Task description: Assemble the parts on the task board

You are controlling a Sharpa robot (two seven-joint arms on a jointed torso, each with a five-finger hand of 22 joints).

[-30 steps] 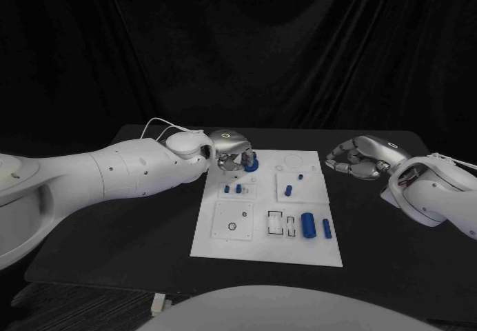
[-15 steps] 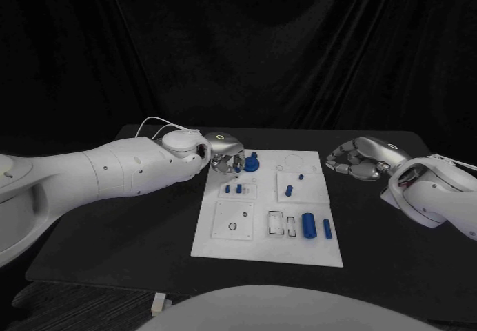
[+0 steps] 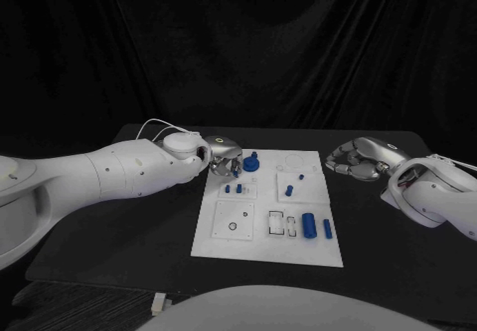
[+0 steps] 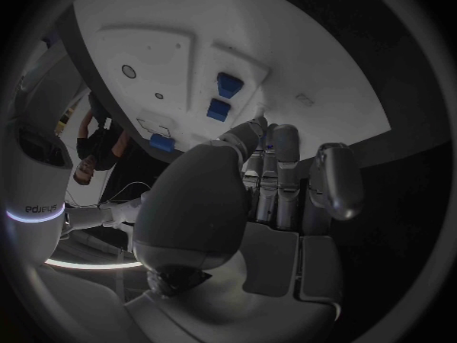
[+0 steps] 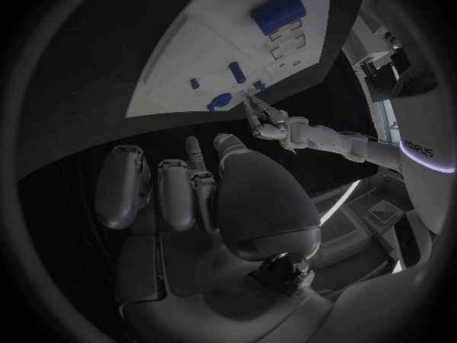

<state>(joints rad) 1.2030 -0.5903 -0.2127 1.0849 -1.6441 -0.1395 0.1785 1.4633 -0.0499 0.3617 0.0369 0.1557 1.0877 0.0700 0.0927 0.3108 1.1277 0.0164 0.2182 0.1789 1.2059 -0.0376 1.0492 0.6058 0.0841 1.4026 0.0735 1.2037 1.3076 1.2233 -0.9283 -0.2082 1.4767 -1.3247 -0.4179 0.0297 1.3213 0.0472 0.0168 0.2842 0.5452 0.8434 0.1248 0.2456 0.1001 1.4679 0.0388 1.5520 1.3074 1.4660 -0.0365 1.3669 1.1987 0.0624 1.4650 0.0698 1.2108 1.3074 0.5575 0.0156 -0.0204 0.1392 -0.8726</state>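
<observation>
A: What has just changed?

B: The left hand (image 3: 225, 157) has slid left off the round blue part (image 3: 252, 164) — a second ago its fingers covered it; now they pinch a small blue piece beside it.

A: Meaning?

B: That part looks seated at the task board's (image 3: 267, 248) upper left; others lie lower right.

A: And the right hand (image 3: 355, 160)?

B: Unmoved at the frame's right — fingers curled in, empty.

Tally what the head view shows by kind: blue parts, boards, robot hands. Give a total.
Blue parts: 8
White task board: 1
Hands: 2 (left hand, right hand)
Total: 11
</observation>
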